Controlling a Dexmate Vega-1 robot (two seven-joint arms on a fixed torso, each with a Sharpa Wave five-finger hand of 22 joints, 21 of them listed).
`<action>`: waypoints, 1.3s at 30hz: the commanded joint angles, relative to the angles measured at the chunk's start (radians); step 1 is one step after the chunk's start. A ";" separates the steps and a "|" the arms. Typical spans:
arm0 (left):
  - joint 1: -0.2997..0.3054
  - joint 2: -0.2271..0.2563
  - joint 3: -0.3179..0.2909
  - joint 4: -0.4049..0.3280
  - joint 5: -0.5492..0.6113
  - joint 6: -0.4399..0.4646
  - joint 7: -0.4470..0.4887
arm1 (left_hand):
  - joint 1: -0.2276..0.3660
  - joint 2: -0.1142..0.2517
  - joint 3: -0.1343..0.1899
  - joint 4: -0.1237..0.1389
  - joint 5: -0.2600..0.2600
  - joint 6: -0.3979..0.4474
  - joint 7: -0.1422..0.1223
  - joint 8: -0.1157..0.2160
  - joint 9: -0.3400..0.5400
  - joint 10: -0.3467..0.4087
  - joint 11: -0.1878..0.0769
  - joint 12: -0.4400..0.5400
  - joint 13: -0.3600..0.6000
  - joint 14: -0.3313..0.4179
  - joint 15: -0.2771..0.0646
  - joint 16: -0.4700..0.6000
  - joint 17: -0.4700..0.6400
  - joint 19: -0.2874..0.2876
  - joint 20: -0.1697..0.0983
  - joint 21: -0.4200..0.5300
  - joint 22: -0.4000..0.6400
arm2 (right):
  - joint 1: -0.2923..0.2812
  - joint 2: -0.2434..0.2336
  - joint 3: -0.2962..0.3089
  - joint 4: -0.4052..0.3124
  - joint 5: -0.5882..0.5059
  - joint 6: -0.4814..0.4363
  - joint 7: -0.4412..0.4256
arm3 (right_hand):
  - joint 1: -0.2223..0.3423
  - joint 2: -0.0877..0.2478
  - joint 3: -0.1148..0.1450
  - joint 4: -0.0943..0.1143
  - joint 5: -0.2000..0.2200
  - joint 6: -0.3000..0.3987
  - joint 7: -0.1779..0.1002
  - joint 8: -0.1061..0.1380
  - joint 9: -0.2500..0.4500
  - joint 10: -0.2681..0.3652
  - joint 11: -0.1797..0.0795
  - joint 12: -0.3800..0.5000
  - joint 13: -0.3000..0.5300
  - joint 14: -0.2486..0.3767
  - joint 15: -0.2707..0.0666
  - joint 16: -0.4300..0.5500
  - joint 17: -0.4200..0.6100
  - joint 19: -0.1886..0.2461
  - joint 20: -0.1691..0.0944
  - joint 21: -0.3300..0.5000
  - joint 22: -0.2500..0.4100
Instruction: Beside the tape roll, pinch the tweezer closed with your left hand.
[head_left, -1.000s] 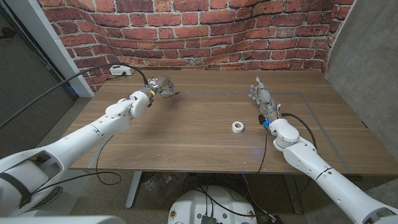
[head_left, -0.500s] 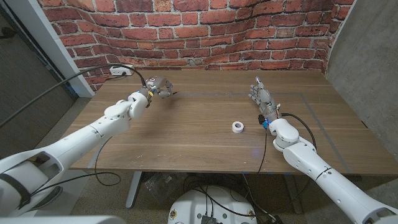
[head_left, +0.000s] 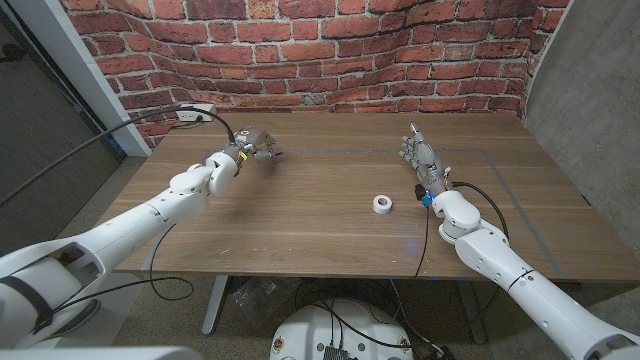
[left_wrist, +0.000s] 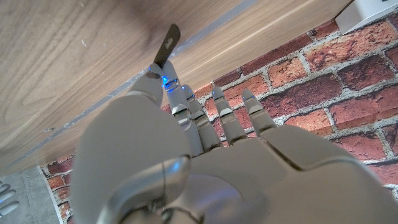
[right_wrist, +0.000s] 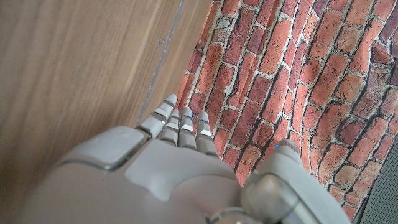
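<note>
A small white tape roll (head_left: 382, 204) lies on the wooden table (head_left: 300, 215), right of the middle. My left hand (head_left: 254, 141) hovers over the far left part of the table, well away from the roll. It grips a dark metal tweezer (left_wrist: 166, 45), whose tip sticks out past the thumb and fingers (left_wrist: 186, 112) in the left wrist view. In the head view the tweezer is too small to make out. My right hand (head_left: 421, 160) stands on its edge behind and to the right of the roll, fingers straight and holding nothing; its fingers (right_wrist: 180, 127) reach toward the brick wall.
A white socket box (head_left: 195, 112) with a black cable sits at the table's back left corner, near the left hand. A brick wall (head_left: 330, 50) closes off the back. Thin tape lines (head_left: 480, 152) mark the tabletop.
My left hand has drifted slightly to the left and down with the tweezer still in it. The right hand and the tape roll have not moved.
</note>
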 joint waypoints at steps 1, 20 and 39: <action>-0.033 -0.030 0.040 0.098 0.017 -0.025 0.027 | 0.005 -0.007 0.006 -0.002 0.007 0.014 0.001 0.001 -0.004 0.004 0.000 0.002 0.004 0.005 -0.140 -0.003 0.001 -0.004 -0.018 -0.001 0.003 | 0.007 -0.003 -0.005 -0.007 -0.004 -0.016 0.000 | 0.006 0.012 0.001 -0.002 -0.001 0.005 0.000 -0.003 0.006 0.005 0.009 0.006 0.001 -0.002 0.008 0.000 0.003 0.000 0.000 -0.002 0.002; -0.055 -0.050 0.086 0.158 0.022 -0.038 0.076 | 0.002 -0.014 0.010 -0.006 0.011 -0.002 -0.007 -0.014 -0.028 -0.039 0.001 -0.008 0.003 -0.008 -0.141 -0.010 0.001 -0.010 -0.026 0.000 0.003 | -0.003 -0.007 -0.003 -0.022 -0.006 -0.027 -0.014 | 0.006 0.013 0.001 -0.002 -0.001 0.006 0.000 -0.003 0.006 0.005 0.008 0.007 0.001 -0.001 0.007 0.000 0.003 -0.002 0.002 -0.002 0.002; -0.052 -0.042 0.090 0.133 0.018 -0.022 0.052 | -0.008 -0.025 0.009 -0.008 0.017 -0.137 -0.041 -0.072 -0.048 -0.109 0.002 -0.013 0.004 -0.049 -0.131 -0.013 0.003 -0.024 -0.016 -0.001 0.004 | -0.013 -0.009 0.003 -0.026 0.001 -0.028 -0.018 | 0.006 0.013 0.000 -0.003 -0.001 0.008 0.000 -0.002 0.006 0.005 0.007 0.007 0.001 -0.002 0.007 0.000 0.003 -0.002 0.001 -0.002 0.002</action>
